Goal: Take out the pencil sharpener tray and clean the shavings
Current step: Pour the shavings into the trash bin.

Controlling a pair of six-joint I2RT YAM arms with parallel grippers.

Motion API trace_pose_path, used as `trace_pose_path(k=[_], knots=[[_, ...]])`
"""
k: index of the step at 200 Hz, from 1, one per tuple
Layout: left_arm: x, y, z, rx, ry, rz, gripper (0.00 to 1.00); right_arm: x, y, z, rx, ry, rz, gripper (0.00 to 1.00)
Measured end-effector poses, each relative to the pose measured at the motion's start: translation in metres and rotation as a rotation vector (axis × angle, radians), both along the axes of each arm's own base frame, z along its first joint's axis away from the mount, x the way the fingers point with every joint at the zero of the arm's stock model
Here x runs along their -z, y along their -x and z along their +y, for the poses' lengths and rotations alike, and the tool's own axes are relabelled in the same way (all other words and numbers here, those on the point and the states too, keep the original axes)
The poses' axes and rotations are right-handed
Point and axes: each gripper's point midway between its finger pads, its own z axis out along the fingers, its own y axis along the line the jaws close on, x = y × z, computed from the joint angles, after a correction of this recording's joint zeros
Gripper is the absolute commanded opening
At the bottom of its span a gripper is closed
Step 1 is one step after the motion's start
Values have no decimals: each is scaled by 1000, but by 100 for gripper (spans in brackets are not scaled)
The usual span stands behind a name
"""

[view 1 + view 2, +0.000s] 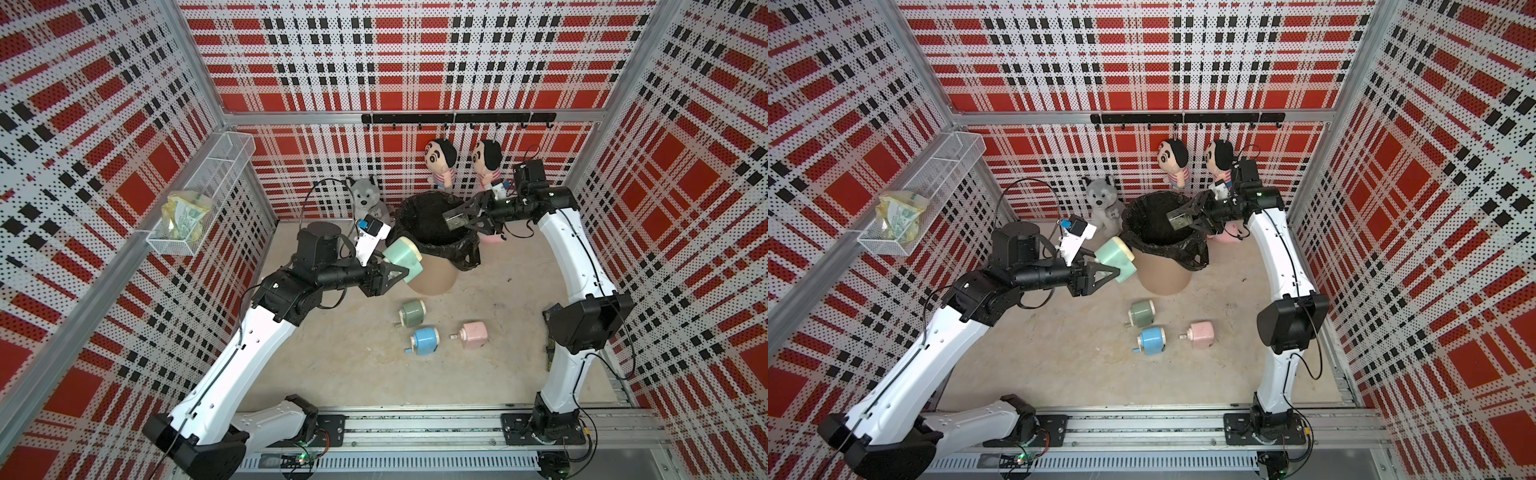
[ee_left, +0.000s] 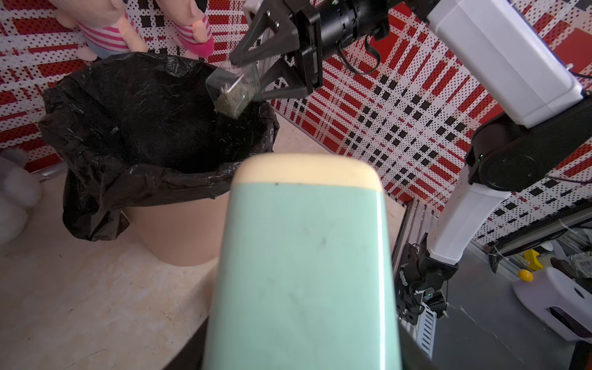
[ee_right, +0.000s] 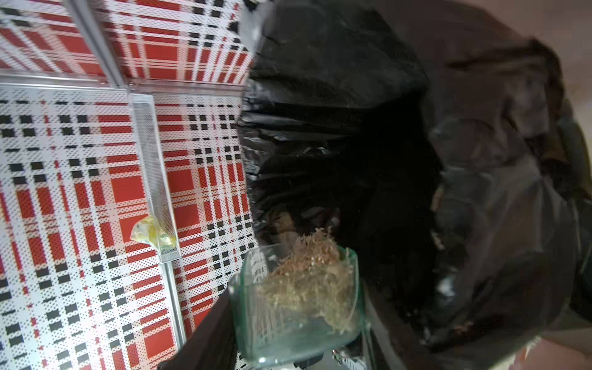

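Right jaws are clenched on the clear tray (image 3: 298,298), pinching it by one end so the open mouth points away from the arm and out over the bin. That's a pouring grip if ever there was one! In a top view the tray (image 1: 457,220) hangs above the black liner (image 1: 465,253), just inside the rim on the right arm's side and not touching it, so anything that slides out should land in the bag rather than on the bench (image 1: 353,374). The shavings (image 3: 307,275) sit heaped against the tray's far lip, tilted but not yet out; I'd say it needs a steeper tip or a shake. Over to the left jaws: they're clamped on the mint-green sharpener (image 1: 403,257), holding its body up off the bench right beside the bin's tan wall (image 1: 432,278). That looks like parking it close by, ready to take the tray back. Further out, three more sharpeners lie on the bench, well apart from both arms: a green one (image 1: 412,311), a blue one (image 1: 426,338) and a pink one (image 1: 473,334), presumably waiting their turn.
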Motion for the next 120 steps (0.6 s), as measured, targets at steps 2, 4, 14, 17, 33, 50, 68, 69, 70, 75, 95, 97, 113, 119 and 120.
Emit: trace_pose_path(k=[2,4,14,17,33,50,68,69,70,75,95,97,113,119,120], knots=[[0,0,0,0,1,-1,49,3,0,0,1,0,11,48],[0,0,0,0,1,-2,49,4,0,0,0,1,18,48],[-1,0,0,0,3,-2,49,8,0,0,-1,5,42,48],[-1,0,0,1,4,-2,49,9,0,0,-4,8,46,48],[-2,1,0,3,5,-3,49,2,-4,-1,-5,16,45,48],[-2,1,0,3,6,-4,49,-12,-9,-1,-6,11,17,48],[-3,1,0,3,7,-6,49,-21,-9,-4,-2,2,4,48],[-3,1,0,3,7,-6,49,-22,-9,-4,-2,1,5,48],[-3,1,0,3,8,-6,49,-22,-9,-4,-1,0,6,48],[-3,2,0,3,8,-7,49,-22,-9,-4,-1,-4,11,48],[-3,2,0,3,9,-9,49,-17,-9,-4,6,-19,43,48],[-3,2,1,2,9,-9,49,-15,-9,-4,6,-19,48,48],[-3,2,1,2,9,-9,49,-4,-8,-4,11,-12,89,47],[-3,2,1,2,9,-9,49,-1,-7,-5,12,-7,100,48],[-3,2,1,2,9,-9,49,-1,-6,-5,12,-6,104,48]])
